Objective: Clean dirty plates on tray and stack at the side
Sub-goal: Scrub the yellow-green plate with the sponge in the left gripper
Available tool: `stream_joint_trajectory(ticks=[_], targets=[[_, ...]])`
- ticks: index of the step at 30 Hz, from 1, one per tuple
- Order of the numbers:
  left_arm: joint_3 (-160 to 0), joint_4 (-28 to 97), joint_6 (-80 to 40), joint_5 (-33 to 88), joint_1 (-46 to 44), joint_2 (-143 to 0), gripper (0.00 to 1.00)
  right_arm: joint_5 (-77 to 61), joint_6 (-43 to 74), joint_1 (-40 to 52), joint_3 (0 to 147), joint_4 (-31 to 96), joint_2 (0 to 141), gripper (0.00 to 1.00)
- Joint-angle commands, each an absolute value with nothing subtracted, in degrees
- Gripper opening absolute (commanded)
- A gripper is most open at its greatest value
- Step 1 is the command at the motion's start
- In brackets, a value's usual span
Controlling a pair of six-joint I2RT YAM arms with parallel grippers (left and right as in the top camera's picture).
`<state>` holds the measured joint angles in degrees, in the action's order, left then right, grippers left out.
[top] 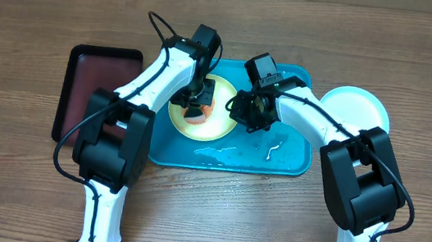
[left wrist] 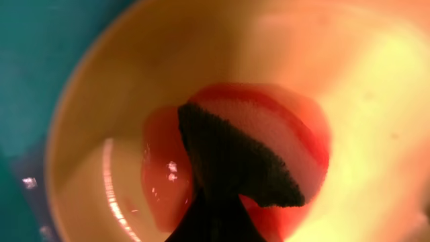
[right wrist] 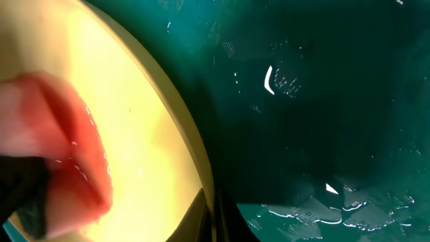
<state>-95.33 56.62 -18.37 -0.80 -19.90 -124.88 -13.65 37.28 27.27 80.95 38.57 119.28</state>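
Observation:
A pale green/yellow plate [top: 215, 129] lies on the turquoise tray [top: 287, 159], left of its middle. My left gripper [top: 193, 103] is shut on a red sponge with a dark scrub side [top: 198, 116] and presses it onto the plate. In the left wrist view the sponge [left wrist: 269, 134] sits on the plate [left wrist: 376, 101] with red wet smear around it, held by the gripper [left wrist: 215, 225]. My right gripper [top: 245, 116] is shut on the plate's right rim. The right wrist view shows the rim [right wrist: 191, 148] between its fingers [right wrist: 215, 218].
A pale whitish plate [top: 355, 109] rests on the table just right of the tray. A black tray with a dark red inside [top: 96, 90] lies at the left. Water puddles [top: 220, 151] and a small white scrap [top: 272, 151] lie on the turquoise tray's front part.

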Motion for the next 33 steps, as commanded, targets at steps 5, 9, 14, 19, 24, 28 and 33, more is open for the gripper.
stream_joint_trajectory(ticks=[5, 9, 14, 19, 24, 28, 33], targets=[[-95.37, 58.13, -22.26, -10.94, -19.20, -124.60, 0.04, -11.60, 37.30, 27.31, 80.97, 38.59, 119.72, 0.04], [-97.56, 60.07, -22.26, -11.00, -19.20, -124.60, 0.04, -11.60, 37.30, 27.31, 80.97, 38.59, 119.72, 0.04], [-101.71, 62.13, -21.82, -10.94, -19.20, -124.60, 0.04, -11.60, 37.28, 27.31, 80.97, 38.59, 119.72, 0.04], [-105.89, 65.89, -20.84, -8.58, -19.22, -124.60, 0.04, -11.60, 37.28, 27.31, 80.97, 38.59, 119.72, 0.04], [-107.77, 66.30, -8.16, 6.83, -19.31, -124.60, 0.04, -11.60, 37.30, 27.31, 80.97, 38.57, 119.72, 0.04], [-107.68, 66.11, -4.32, 11.94, -19.31, -124.73, 0.04, -11.60, 37.28, 27.31, 80.97, 38.68, 119.72, 0.04], [-105.38, 65.36, -4.21, 11.81, -19.31, -125.19, 0.04, -11.60, 37.28, 27.31, 80.97, 38.81, 119.72, 0.04]])
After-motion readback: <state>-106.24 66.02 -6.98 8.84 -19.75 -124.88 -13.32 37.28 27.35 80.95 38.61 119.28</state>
